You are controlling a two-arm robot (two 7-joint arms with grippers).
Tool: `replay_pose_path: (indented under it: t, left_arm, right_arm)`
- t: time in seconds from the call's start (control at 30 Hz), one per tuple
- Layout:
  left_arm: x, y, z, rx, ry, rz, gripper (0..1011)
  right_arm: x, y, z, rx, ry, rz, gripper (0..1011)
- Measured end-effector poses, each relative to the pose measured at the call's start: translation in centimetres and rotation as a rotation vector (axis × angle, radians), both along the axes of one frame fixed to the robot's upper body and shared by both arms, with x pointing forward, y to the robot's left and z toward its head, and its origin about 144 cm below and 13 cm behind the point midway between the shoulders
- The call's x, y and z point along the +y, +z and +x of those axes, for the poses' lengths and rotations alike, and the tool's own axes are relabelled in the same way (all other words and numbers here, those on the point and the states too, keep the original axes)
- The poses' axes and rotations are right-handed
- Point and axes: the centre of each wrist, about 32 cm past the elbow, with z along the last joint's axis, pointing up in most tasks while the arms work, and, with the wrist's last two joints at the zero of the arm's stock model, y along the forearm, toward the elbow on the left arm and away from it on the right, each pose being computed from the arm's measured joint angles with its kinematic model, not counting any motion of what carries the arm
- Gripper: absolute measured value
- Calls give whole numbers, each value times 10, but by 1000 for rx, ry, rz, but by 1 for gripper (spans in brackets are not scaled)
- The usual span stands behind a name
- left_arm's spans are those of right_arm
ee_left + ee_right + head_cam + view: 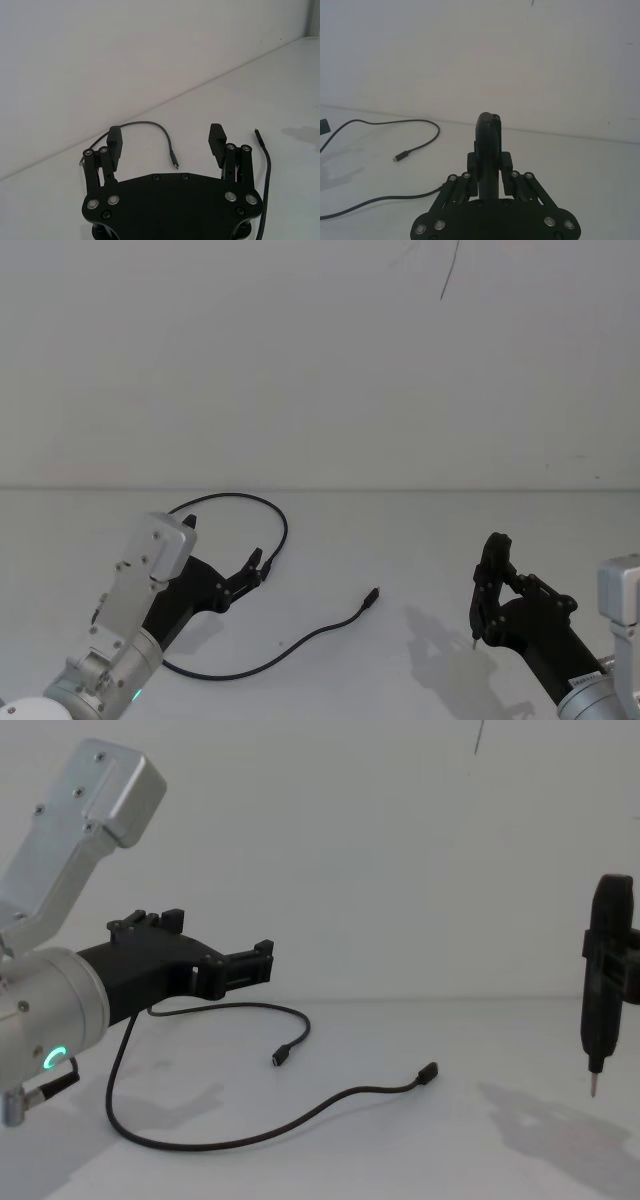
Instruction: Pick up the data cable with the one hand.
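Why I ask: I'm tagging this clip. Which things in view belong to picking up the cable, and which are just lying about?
Part of the job: data cable, lying loose on the table; left gripper, open, raised near the cable's loop.
Just there: right gripper, shut on a black tool, parked on the right, apart from the cable; the wall behind.

Data cable (235, 495): plain black, with silvery metal tips on the plugs. Left gripper (165, 134): matte black, dotted with silver screw heads, on a silver cylinder (50, 1005) bearing a glowing green ring (52, 1057). Right gripper (487, 125): black. Table (330, 540) and wall (300, 360): unpatterned white.
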Motion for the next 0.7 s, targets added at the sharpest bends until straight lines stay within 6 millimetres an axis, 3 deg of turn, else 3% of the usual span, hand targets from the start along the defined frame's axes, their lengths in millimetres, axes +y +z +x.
replay_pose_path:
  t: [0.7]
  left_arm:
    - [1, 0, 2, 4, -17, 5, 1001]
  right_arm:
    - [0, 0, 0, 0, 0, 0, 269]
